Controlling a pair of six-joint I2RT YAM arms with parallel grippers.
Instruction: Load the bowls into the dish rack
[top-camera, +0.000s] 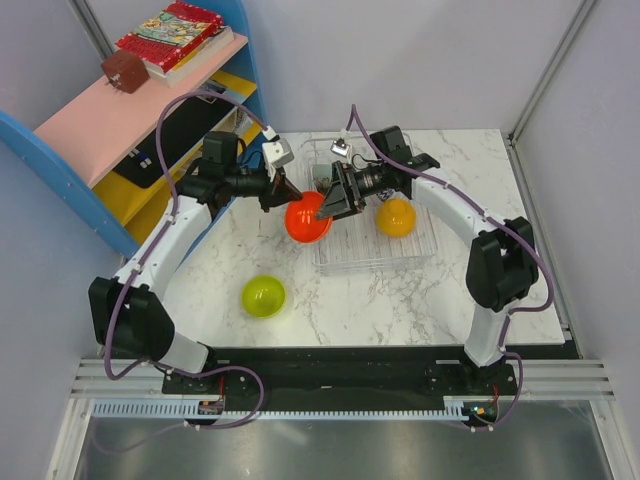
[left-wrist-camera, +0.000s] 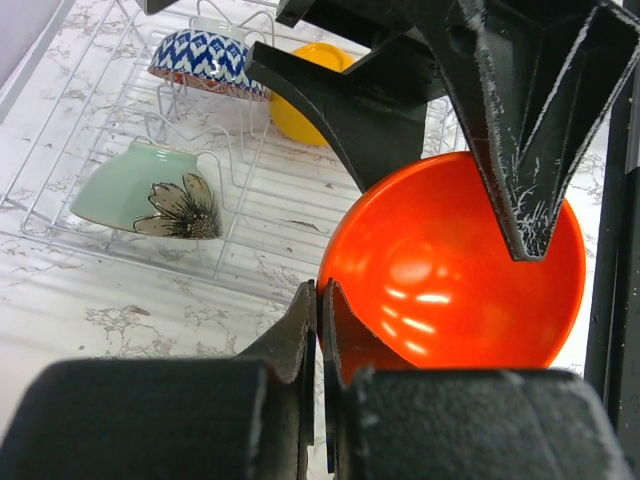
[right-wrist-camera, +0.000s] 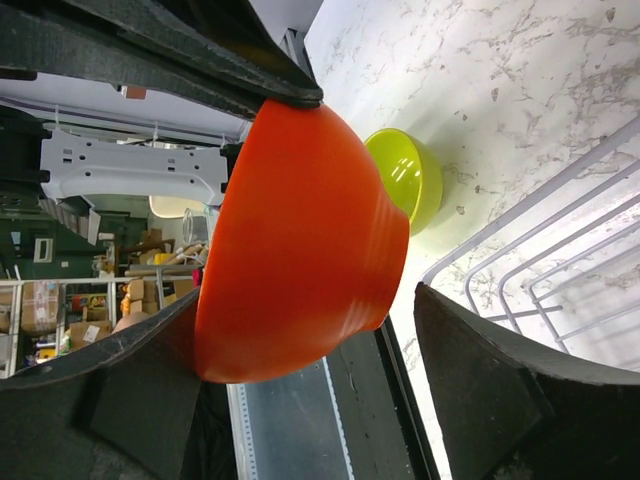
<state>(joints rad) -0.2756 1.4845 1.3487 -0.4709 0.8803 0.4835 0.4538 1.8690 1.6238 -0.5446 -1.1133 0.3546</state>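
**Three racked, one in hand-over, one left out**

Three bowls sat in the dish rack (top-camera: 375, 258): the orange-yellow bowl (top-camera: 396, 217) at its middle, with the blue-and-white bowl (left-wrist-camera: 198, 62) and the pale green bowl (left-wrist-camera: 140, 190) tipped among the prongs. My left claw (top-camera: 283, 195) pinched the rim of the red-orange bowl (top-camera: 307, 220), held at the rack's left edge. My right claw (top-camera: 335, 200) stood spread around that bowl, not gripping it. The yellow-green bowl (top-camera: 263, 296) lay on the surface (top-camera: 400, 300), near left and well apart from the rack. By my judgement, two bowls remained.

In the top view my arms mostly hid the two patterned bowls; the left wrist view showed them plainly. Only the right wrist view showed a gap between one right finger and the bowl's wall.
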